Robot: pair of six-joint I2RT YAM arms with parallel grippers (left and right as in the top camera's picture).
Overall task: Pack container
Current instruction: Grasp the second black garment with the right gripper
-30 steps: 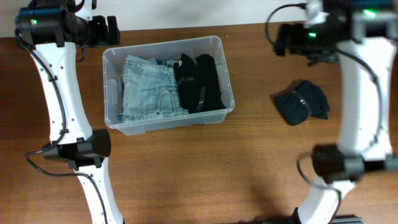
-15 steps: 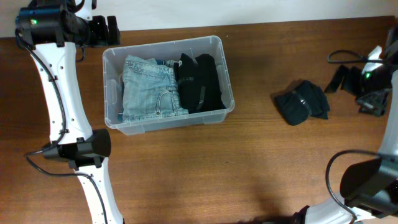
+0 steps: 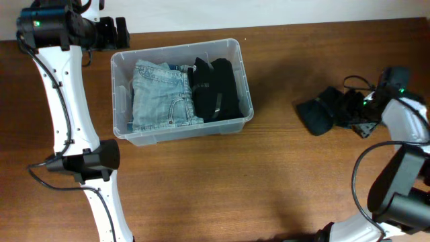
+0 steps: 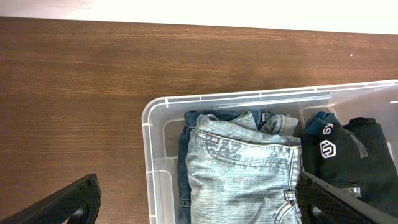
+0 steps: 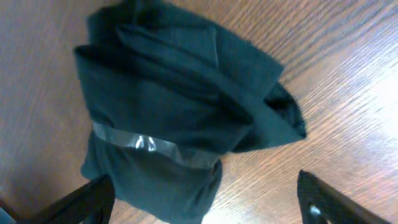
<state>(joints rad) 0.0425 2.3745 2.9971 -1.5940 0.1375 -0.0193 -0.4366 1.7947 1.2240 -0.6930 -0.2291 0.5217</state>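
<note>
Dark cloth bundle (image 5: 180, 106) lies on the worktop (image 3: 269, 188), well right of the container (image 3: 176, 48). Our right pincer (image 5: 202, 186) gapes wide over it, and the left pincer (image 4: 199, 205) is wide too. If we grab one layer, it may unfold.

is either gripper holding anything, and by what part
Nothing is held. The right gripper hangs open over the dark folded garment, not gripping it; the left gripper is open and empty by a corner of the container.
</note>
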